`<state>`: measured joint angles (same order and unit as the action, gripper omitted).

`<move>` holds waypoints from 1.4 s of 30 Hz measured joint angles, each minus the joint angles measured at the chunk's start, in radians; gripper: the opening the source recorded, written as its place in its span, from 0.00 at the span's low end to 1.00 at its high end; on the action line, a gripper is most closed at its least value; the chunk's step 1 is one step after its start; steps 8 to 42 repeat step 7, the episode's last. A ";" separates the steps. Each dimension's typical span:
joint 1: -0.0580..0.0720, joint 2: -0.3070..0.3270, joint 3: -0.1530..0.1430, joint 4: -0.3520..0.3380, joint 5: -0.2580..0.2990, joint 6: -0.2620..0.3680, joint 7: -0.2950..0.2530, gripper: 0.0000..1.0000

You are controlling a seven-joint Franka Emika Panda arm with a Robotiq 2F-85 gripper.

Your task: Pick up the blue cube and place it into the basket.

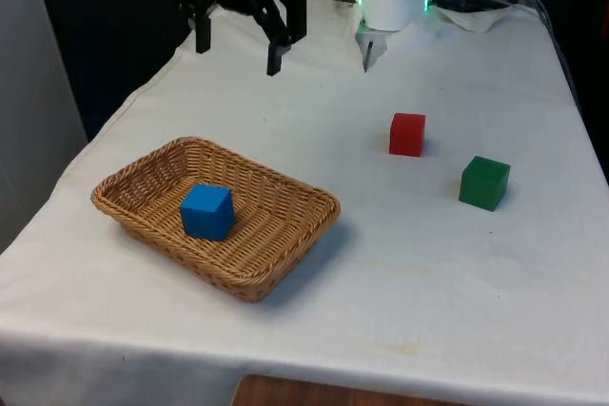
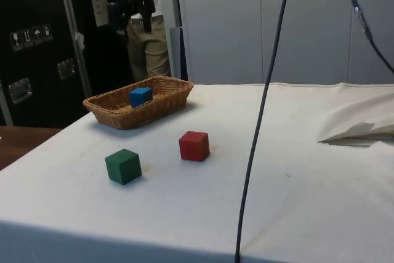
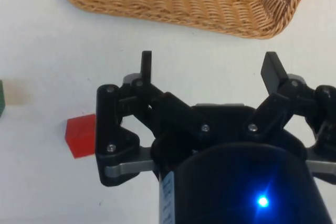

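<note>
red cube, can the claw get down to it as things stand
Probably yes. The red cube stands alone on the white cloth, apart from the green cube and the basket, and the claw hangs open above the table.

1. the basket (image 1: 96, 199) sits on the desk (image 1: 381, 282) toward the front view's left, with the basket cube (image 1: 206, 211) inside it
2. off to the front view's right, well apart from the basket, the far cube (image 1: 407, 134) sits behind and slightly left of the near cube (image 1: 484, 183)
3. the hand (image 1: 238, 56) hangs above the basket
</note>
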<state>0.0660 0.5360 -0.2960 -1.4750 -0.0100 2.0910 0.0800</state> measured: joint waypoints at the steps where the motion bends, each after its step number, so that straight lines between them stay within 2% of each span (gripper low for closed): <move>1: 0.001 -0.004 0.000 0.000 0.000 -0.005 -0.002 1.00; 6: 0.004 -0.027 0.005 0.000 0.000 -0.030 -0.015 1.00; 42: 0.004 -0.027 0.005 0.000 0.000 -0.030 -0.015 1.00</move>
